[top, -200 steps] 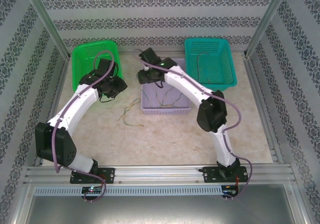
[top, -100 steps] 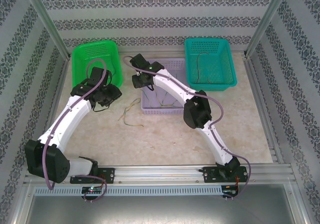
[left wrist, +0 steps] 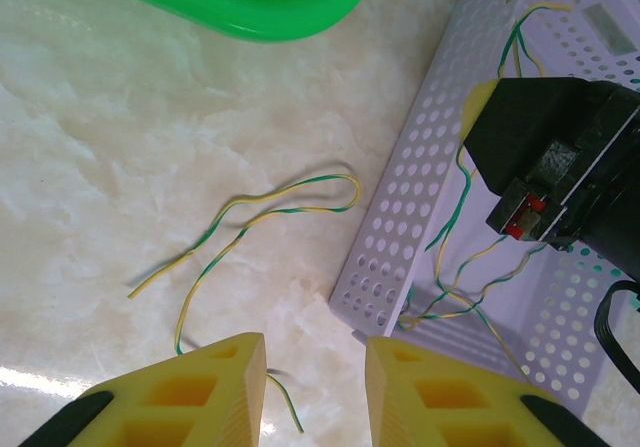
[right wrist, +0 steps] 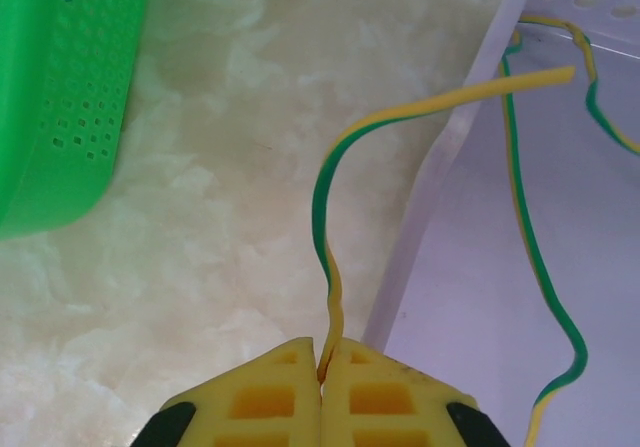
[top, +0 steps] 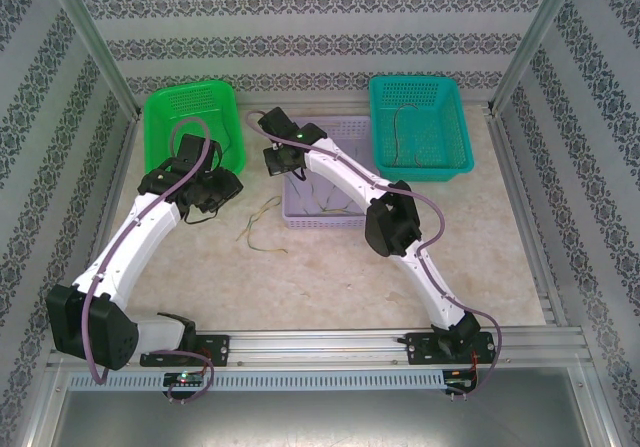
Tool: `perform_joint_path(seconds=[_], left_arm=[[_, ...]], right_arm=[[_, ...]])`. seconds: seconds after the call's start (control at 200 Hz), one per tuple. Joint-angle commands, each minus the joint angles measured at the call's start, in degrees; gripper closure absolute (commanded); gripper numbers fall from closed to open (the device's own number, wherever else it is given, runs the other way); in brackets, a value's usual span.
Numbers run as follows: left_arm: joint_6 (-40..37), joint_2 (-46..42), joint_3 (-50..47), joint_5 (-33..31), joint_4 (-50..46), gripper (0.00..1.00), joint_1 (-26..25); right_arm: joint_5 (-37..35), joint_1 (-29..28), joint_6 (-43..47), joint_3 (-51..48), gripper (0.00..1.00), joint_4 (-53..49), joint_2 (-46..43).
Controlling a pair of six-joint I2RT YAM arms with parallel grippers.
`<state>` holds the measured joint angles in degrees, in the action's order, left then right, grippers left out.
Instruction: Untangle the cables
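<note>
The right arm (top: 345, 172)'s jaws are clenched on the end of a held yellow-green cable (right wrist: 325, 227), which runs from them and bends toward the lavender basket (right wrist: 430, 207), its free end above the basket's rim. The left arm (top: 140, 232)'s jaws stand released above the marble surface (left wrist: 120, 147), with nothing between them. A loose yellow-green cable (left wrist: 280, 202) lies on the surface between the green basket (left wrist: 250, 7) and the lavender one. More tangled cables (left wrist: 460, 287) lie inside the lavender basket, and a dark cable (top: 398, 132) lies in the teal basket (top: 440, 97).

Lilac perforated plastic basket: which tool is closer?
Right. The right tool is at the basket's left rim, shut on a yellow-green wire; the left tool is farther left, above the table.
</note>
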<state>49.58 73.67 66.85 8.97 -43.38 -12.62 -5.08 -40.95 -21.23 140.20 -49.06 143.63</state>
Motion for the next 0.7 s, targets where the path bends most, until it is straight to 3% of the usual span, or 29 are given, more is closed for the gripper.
perform_joint_path(seconds=[0.0, 0.365, 0.694], left_arm=[[0.15, -0.31, -1.03, 0.69, -1.2, 0.68, 0.72], [0.25, 0.16, -0.9, 1.12, -0.53, 0.68, 0.7], [0.55, -0.02, -0.9, 1.21, -0.74, 0.69, 0.68]], right_arm=[[-0.75, 0.98, -1.26, 0.77, 0.96, 0.19, -2.68], [13.08, 6.07, -8.87, -12.74, 1.0, 10.29, -9.49], [21.72, 8.84, -14.04, -14.7, 1.0, 11.57, -5.64]])
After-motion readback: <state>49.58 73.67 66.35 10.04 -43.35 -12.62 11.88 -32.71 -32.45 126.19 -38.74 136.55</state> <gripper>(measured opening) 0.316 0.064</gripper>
